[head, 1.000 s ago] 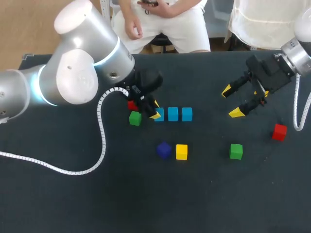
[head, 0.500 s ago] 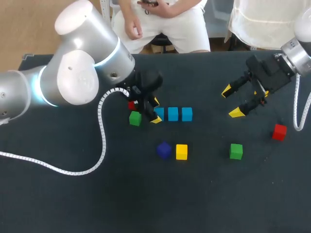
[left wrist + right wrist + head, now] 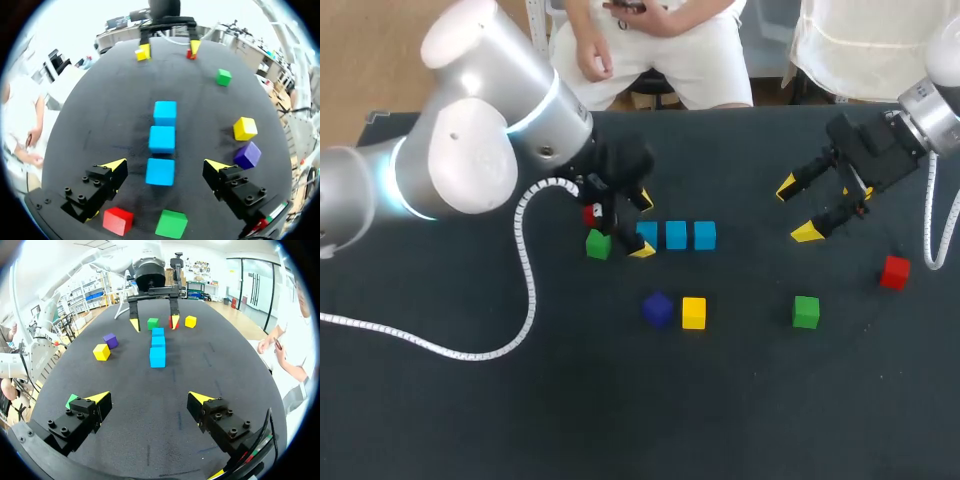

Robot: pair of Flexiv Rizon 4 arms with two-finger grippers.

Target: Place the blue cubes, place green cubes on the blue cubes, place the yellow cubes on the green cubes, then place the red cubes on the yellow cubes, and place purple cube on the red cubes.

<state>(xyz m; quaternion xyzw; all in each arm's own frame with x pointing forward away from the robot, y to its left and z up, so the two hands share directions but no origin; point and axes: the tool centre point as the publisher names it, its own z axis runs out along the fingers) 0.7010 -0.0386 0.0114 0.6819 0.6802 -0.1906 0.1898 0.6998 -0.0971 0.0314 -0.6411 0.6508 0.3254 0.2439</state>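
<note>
Left wrist view: left tool point(image 3: 165, 165) agape astride nearest blue cube point(image 3: 160, 172); right tool point(image 3: 168, 50) agape, empty.

No readable text, number, label or sign is showing in any view.
</note>
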